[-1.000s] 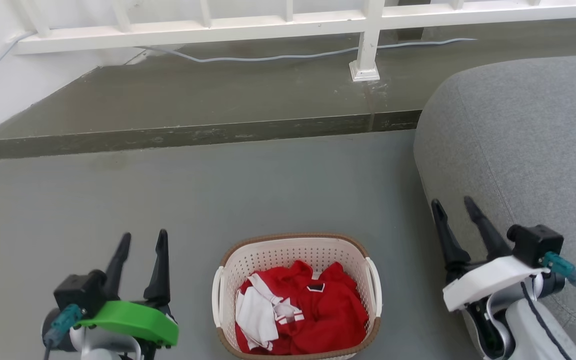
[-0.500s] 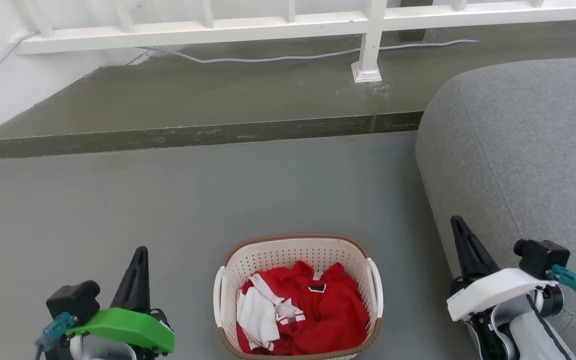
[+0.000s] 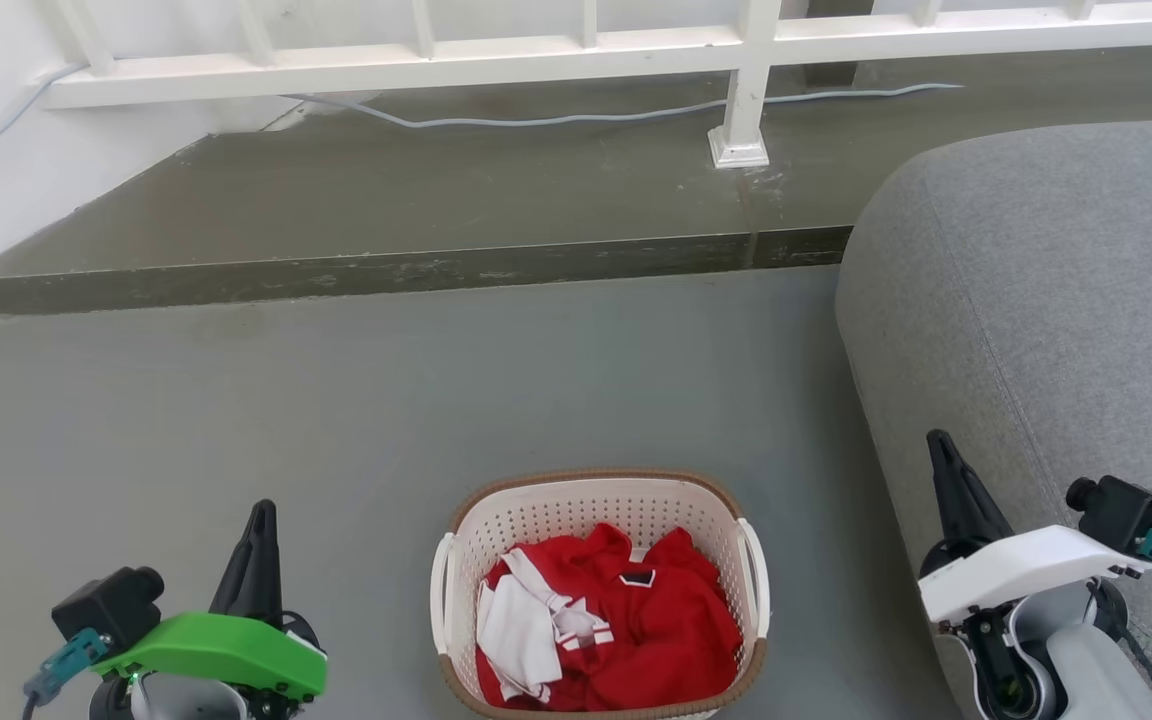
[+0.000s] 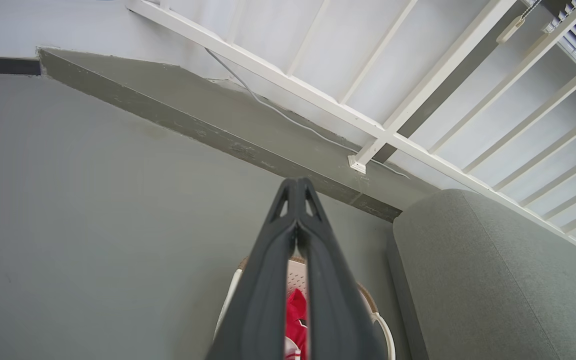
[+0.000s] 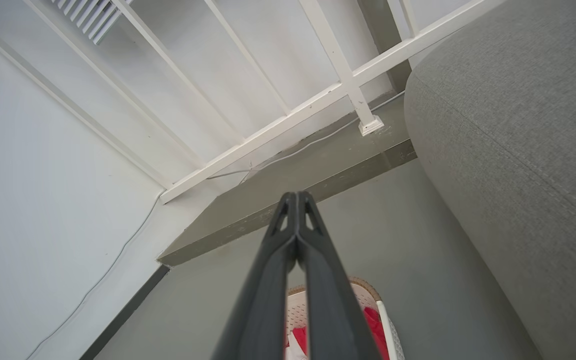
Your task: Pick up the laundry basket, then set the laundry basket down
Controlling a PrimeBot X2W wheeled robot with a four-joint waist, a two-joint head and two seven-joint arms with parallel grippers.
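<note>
Low on your L, the left gripper [image 3: 258, 515] points up-frame from its green mount, fingers pressed together on nothing. Lower R, the right gripper [image 3: 938, 448] is likewise closed and empty, just beside the grey sofa [image 3: 1036, 300]. Between the 2 arms, apart from both, 1 laundry basket [image 3: 591, 478] sits on the floor [image 3: 336, 400] w/ 2 white handles [image 3: 751, 575], holding red-and-white clothes [image 3: 656, 620].

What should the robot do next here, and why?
Probably swing both arms inward and down toward the white side handles of the laundry basket. It sits on the floor, holding red and white clothes, while the left gripper and right gripper, both shut and empty, flank it clear of the handles.
</note>
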